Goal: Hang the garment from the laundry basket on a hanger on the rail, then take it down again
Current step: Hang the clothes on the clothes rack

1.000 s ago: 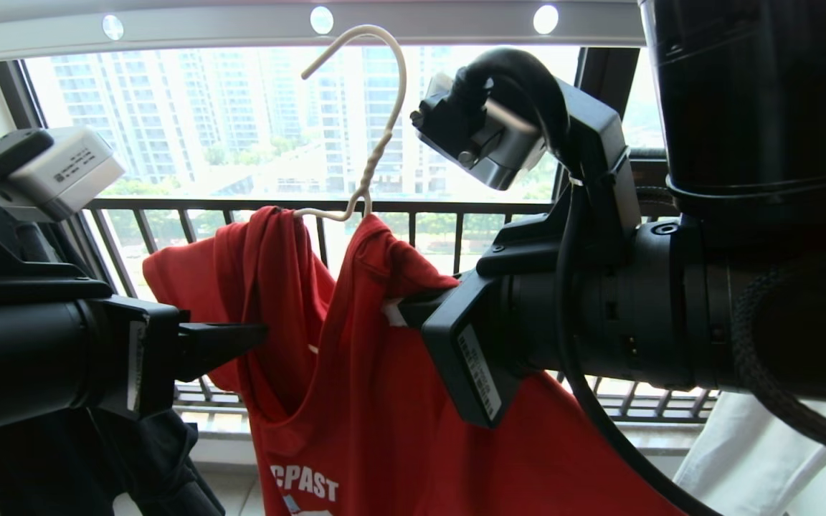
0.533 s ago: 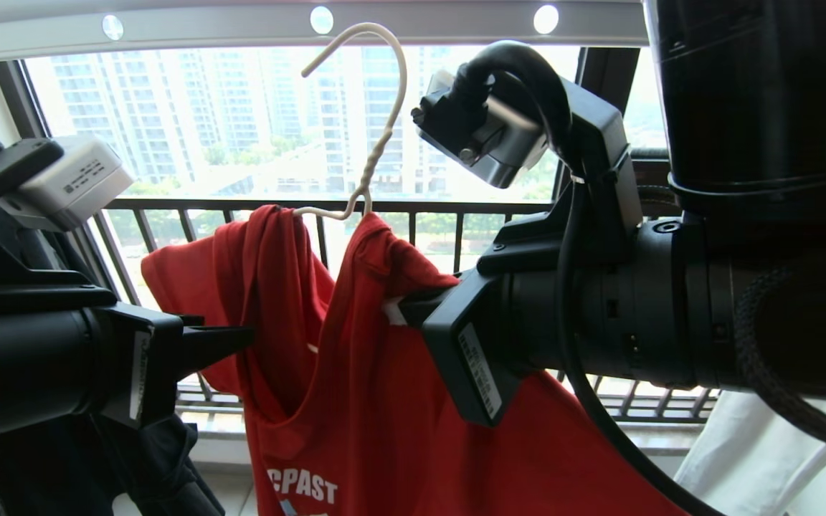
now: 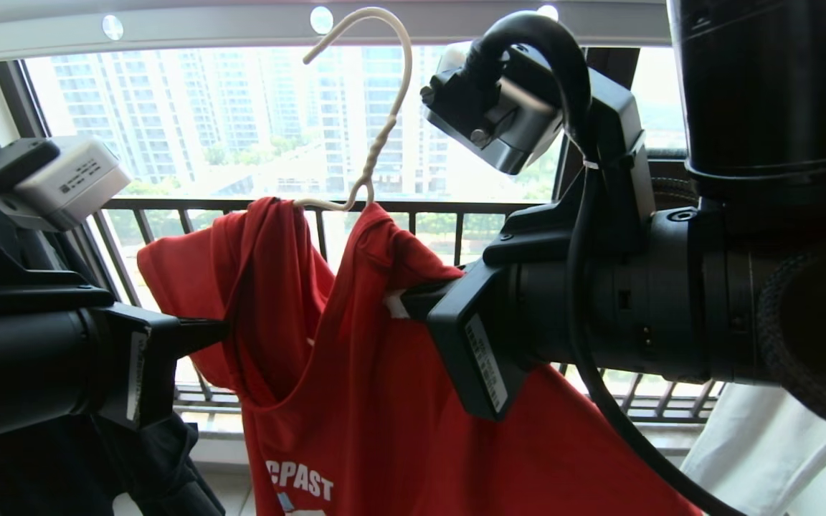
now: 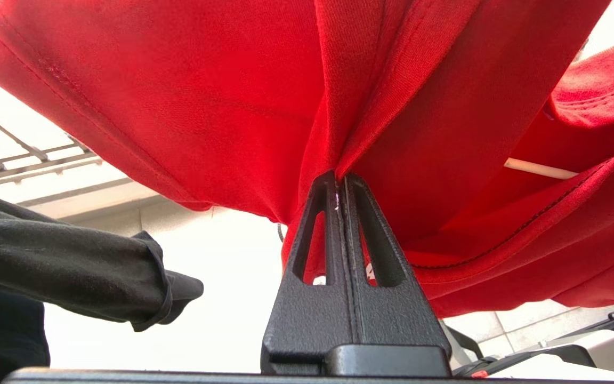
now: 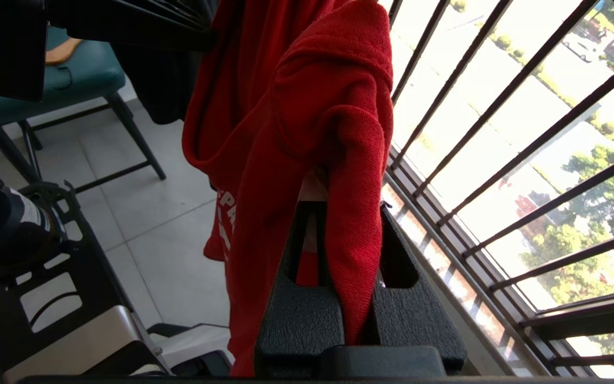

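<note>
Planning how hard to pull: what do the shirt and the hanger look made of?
The red shirt looks like soft matte cotton-type knit: fine ribbed weave, stitched hems, limp folds. The hanger looks like thin wire with a cream coating, probably plastic or paint: its neck is twisted and its hook slender.

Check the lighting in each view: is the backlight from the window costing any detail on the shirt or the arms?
Head view: the window blows out white, both arms read near-black, but the red T-shirt and hanger stay legible. Left wrist view: the background is washed out, weave on the shirt is sharp at the left tool. Right wrist view: unevenly lit, bright on the window side, the right tool is clear.
</note>
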You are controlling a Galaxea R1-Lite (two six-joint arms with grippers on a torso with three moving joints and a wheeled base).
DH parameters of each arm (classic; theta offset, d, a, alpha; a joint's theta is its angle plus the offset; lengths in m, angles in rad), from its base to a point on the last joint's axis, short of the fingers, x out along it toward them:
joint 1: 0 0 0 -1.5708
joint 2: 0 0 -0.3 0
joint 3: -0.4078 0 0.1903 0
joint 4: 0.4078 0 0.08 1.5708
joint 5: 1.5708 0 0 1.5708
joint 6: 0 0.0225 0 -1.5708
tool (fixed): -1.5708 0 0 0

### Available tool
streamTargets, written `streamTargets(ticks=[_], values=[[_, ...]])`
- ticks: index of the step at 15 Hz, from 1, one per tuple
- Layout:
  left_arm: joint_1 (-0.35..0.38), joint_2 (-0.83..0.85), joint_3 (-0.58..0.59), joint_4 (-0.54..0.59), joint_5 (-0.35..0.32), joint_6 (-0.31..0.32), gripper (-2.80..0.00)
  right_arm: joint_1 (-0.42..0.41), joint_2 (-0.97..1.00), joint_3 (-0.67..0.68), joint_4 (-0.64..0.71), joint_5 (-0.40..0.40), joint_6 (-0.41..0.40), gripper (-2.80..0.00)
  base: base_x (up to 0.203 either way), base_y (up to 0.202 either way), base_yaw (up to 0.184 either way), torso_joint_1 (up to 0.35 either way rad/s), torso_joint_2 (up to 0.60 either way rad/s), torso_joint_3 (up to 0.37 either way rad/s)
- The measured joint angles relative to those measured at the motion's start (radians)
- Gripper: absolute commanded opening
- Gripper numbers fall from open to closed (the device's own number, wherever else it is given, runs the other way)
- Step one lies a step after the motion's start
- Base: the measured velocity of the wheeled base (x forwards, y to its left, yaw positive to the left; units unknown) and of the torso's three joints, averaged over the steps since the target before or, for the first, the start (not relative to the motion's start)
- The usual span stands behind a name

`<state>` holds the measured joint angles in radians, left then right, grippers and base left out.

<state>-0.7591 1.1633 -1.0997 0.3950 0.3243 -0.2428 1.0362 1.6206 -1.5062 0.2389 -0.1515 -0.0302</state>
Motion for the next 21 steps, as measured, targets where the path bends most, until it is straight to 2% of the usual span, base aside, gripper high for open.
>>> streamTargets(ticks=[11, 12, 21], values=[[0.000, -0.039, -0.033, 0.000, -0.008, -0.008, -2.80, 0.001, 0.010, -0.002, 0.000, 0.000, 0.000, -2.80, 0.000, 0.000, 0.000, 0.000, 0.00, 0.000], [-0.003, -0.033, -0.027, 0.000, -0.008, -0.009, 0.00, 0.000, 0.011, -0.005, 0.000, 0.000, 0.000, -2.80, 0.000, 0.000, 0.000, 0.000, 0.00, 0.000], [-0.013, -0.002, -0.011, 0.008, 0.010, -0.004, 0.00, 0.001, 0.014, -0.010, -0.001, 0.000, 0.000, -2.80, 0.000, 0.000, 0.000, 0.000, 0.00, 0.000]])
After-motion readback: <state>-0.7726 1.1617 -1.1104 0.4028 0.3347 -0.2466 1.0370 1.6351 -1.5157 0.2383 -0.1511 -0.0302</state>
